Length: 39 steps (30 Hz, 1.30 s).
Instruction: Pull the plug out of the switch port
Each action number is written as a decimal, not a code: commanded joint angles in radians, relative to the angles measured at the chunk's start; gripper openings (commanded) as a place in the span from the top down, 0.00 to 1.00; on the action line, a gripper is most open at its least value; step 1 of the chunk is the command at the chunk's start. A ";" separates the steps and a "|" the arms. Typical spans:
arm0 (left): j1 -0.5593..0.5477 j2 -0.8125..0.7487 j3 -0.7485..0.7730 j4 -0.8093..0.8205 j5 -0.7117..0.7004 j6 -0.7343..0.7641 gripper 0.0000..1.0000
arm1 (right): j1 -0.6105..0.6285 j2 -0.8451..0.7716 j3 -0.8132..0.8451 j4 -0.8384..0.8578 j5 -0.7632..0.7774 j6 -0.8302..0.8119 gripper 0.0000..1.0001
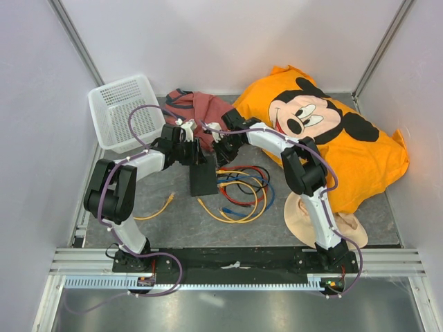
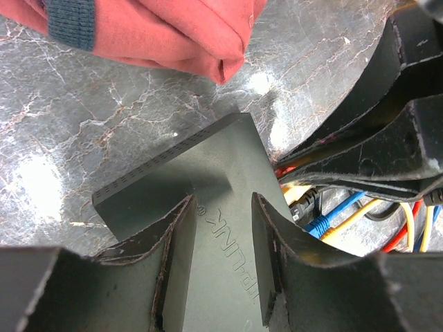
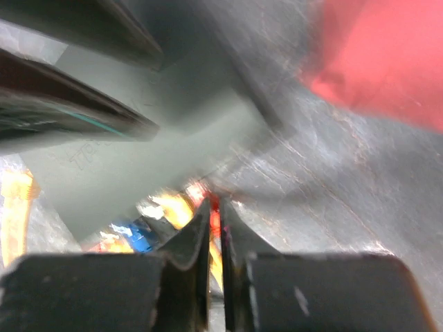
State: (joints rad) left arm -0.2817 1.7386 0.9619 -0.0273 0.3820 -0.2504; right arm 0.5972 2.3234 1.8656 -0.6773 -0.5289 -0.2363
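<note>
Grey marbled tabletop (image 2: 104, 124), pale walls (image 1: 208, 41). Left gripper (image 2: 221, 204) spread over matte switch (image 2: 208, 159); right gripper (image 3: 216, 204) pinches red plug (image 3: 214, 221).

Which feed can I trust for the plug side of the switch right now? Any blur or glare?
Right wrist view: badly blurred, the switch and cables smear together; only the right gripper looks fairly sharp. Left wrist view: sharp, switch lettering legible, bright glare patches on the table. Top view: evenly lit and sharp, but too distant for detail at the switch.
</note>
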 commanded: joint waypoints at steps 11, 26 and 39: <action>-0.007 0.053 -0.008 -0.080 -0.072 0.013 0.54 | -0.114 0.083 -0.115 -0.203 0.345 -0.100 1.00; -0.008 0.076 0.018 -0.079 -0.080 0.016 0.54 | -0.223 0.021 0.055 -0.125 0.415 -0.090 1.00; -0.010 0.093 0.054 -0.091 -0.109 0.025 0.54 | -0.211 -0.190 -0.126 -0.022 0.023 0.019 0.58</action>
State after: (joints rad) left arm -0.2893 1.7821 1.0183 -0.0250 0.3473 -0.2501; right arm 0.3695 2.1883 1.7489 -0.7345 -0.3550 -0.2623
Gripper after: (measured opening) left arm 0.459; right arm 0.370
